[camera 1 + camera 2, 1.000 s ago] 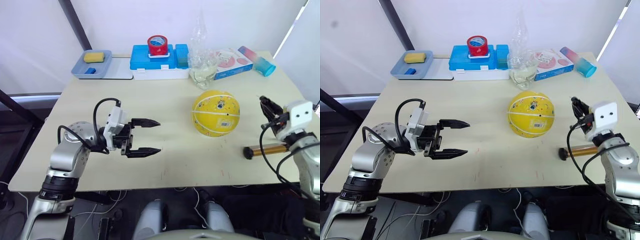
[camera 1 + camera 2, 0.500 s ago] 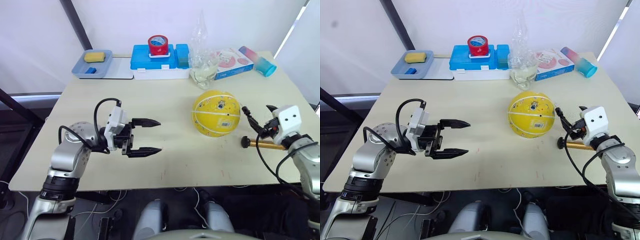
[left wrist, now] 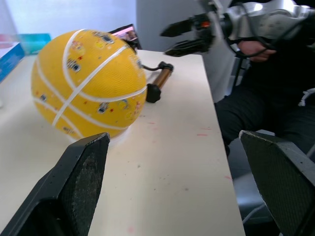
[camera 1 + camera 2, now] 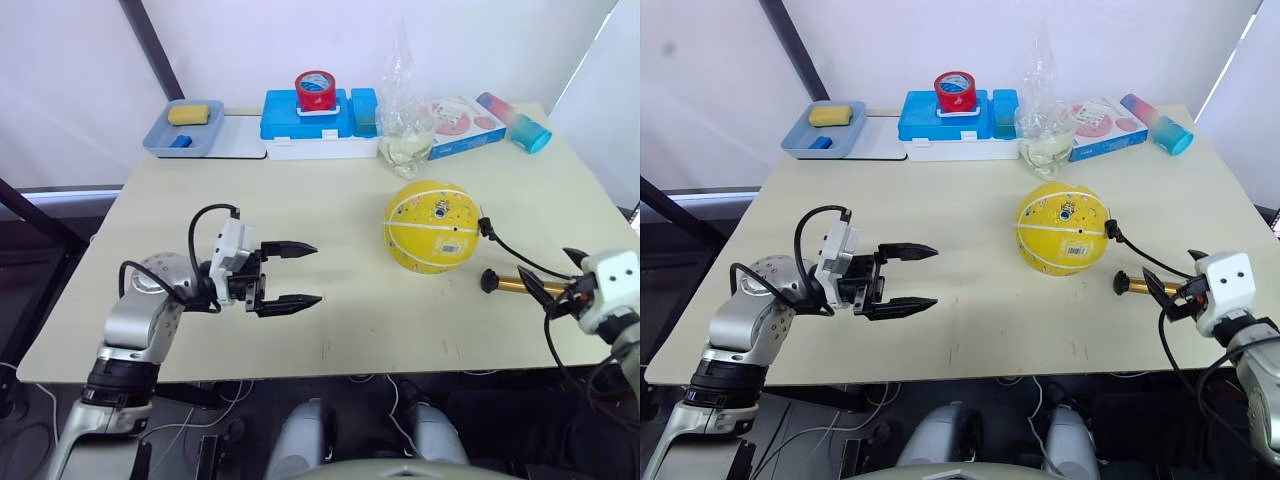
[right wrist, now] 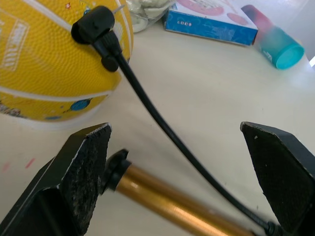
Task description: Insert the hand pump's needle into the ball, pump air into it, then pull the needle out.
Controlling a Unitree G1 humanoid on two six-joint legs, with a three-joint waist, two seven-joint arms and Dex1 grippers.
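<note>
The yellow ball (image 4: 432,227) with printed dots rests right of the table's middle. The bronze hand pump (image 4: 515,284) lies on the table just right of it. Its thin black hose (image 5: 147,110) curves up to a black end piece (image 5: 94,23) that sits against the ball's right side; the needle itself is hidden. My right gripper (image 4: 1175,275) hovers open over the pump's right part, fingers wide apart and touching nothing. My left gripper (image 4: 316,272) is open and empty, well to the left of the ball and pointing at it.
Along the far edge stand a blue tray (image 4: 160,138) with a yellow sponge, a blue and white box (image 4: 310,125) topped by a red tape roll (image 4: 315,90), a clear plastic bag (image 4: 405,120), a flat blue carton (image 4: 462,122) and a teal cup (image 4: 527,130).
My right gripper carried the hose end from high on the right to the ball's side, opened, and drew back to the right. The left arm stayed put.
</note>
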